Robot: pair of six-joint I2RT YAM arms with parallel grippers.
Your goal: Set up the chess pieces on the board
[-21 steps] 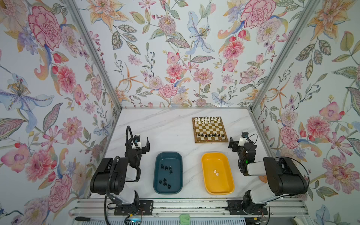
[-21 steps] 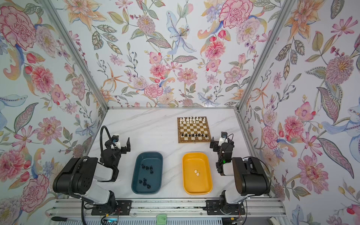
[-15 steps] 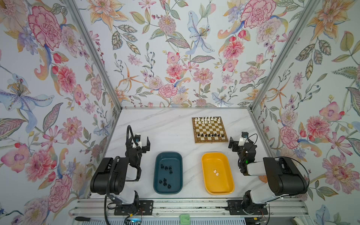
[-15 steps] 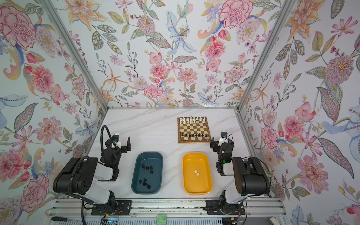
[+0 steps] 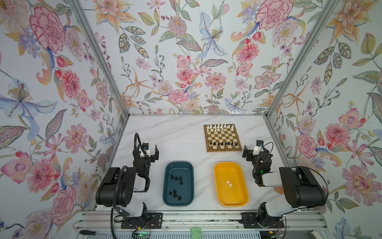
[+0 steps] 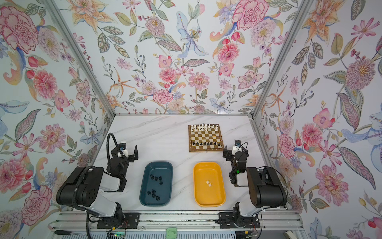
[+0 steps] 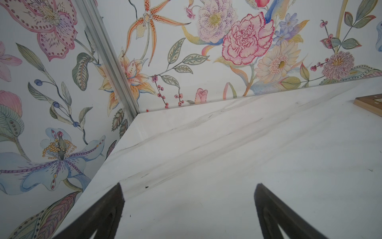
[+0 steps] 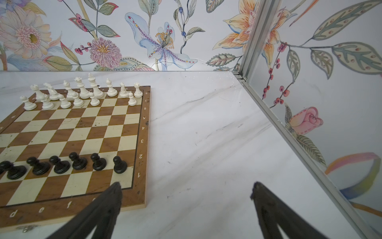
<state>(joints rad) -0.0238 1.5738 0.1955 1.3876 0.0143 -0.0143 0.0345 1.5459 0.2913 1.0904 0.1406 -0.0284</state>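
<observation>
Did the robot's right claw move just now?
No. The right gripper is open and sits where it was, just off the near right corner of the board. The gap between them looks unchanged.

Open marble [image 5: 175,134] left of the board [image 5: 223,137]; teal tray [image 5: 186,171], yellow tray [image 5: 229,171] across the front.

board [image 5: 223,135] behind right tray [image 5: 231,197], left tray [image 5: 178,168] beside; chess pieces [image 5: 222,143] on board, in trays

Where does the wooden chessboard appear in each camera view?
Top view: the board lies back, right of centre.
Top view: same place.
Left wrist: only one corner, at the picture's edge.
Right wrist: large, close, partly cut off.
Shared landmark: the marble table meeting the floral wall.
</observation>
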